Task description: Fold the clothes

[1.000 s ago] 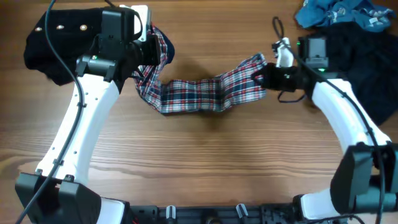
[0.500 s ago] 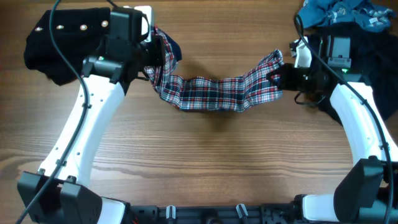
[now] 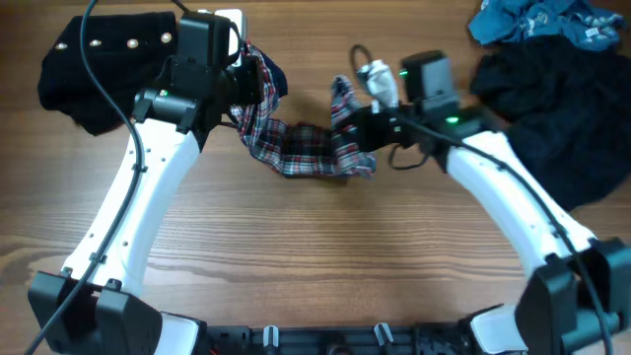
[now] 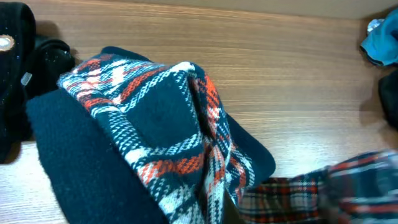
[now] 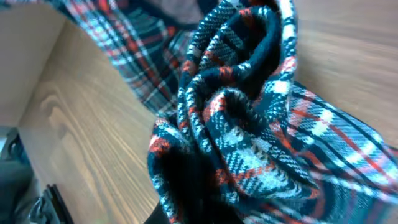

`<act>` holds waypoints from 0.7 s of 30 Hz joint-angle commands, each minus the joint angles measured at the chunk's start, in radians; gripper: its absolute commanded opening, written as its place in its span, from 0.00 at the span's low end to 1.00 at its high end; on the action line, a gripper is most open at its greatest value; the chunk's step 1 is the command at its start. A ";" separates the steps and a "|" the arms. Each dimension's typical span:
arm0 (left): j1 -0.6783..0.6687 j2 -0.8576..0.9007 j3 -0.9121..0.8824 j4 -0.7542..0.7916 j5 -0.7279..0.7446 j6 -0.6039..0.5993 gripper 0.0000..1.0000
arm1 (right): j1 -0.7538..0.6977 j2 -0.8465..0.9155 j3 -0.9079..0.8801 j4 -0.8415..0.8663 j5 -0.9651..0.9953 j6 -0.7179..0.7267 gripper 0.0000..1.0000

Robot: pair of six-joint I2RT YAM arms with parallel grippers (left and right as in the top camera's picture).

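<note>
The plaid garment (image 3: 301, 148) is no longer stretched out between my two arms. It now hangs bunched between my raised grippers a little left of centre and nearer the far edge, with its right end doubled back toward its middle. That end has come across because my right gripper (image 3: 351, 123), clamped tight on a twisted handful of the plaid, has swung in from the right side toward the left. My left gripper (image 3: 245, 91) stays pinched on the other end, lifted near the far edge, and has barely moved. I judge this to be the first fold under way, one end carried toward the other. The layers look rumpled, so they may need laying flat before I let go. The studded black garment (image 3: 89, 54) sits in the far left corner. The blue garment (image 3: 537, 20) and the plain black garment (image 3: 552, 108) sit in the far right corner, none of them in my grip.
</note>
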 commanded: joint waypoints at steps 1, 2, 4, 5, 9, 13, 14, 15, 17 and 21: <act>0.000 -0.026 0.025 0.007 -0.010 -0.013 0.04 | 0.069 0.105 0.021 0.047 0.029 0.067 0.04; 0.000 -0.026 0.025 0.007 -0.010 -0.013 0.04 | 0.080 0.124 0.021 0.057 0.029 0.074 0.04; 0.000 -0.026 0.025 0.006 -0.010 -0.010 0.04 | 0.087 0.156 0.021 0.072 0.032 0.095 0.04; 0.000 -0.026 0.025 0.006 -0.010 -0.010 0.04 | 0.087 0.168 0.021 0.078 0.033 0.100 0.04; 0.000 -0.026 0.025 0.007 -0.010 -0.010 0.04 | 0.087 0.198 0.021 0.102 0.032 0.099 0.37; 0.000 -0.026 0.025 0.008 -0.011 -0.009 0.04 | 0.087 0.209 0.021 0.111 0.032 0.099 1.00; 0.000 -0.026 0.025 0.008 -0.018 -0.010 0.04 | 0.087 0.209 0.021 0.114 0.032 0.100 1.00; 0.000 -0.026 0.025 0.008 -0.032 -0.009 0.04 | 0.087 0.209 0.021 0.120 0.032 0.100 1.00; 0.000 -0.029 0.025 0.007 -0.060 -0.009 0.04 | 0.087 0.209 0.021 0.133 0.027 0.112 1.00; 0.000 -0.058 0.025 0.008 -0.110 0.007 0.04 | 0.074 0.196 0.022 0.168 -0.048 0.126 1.00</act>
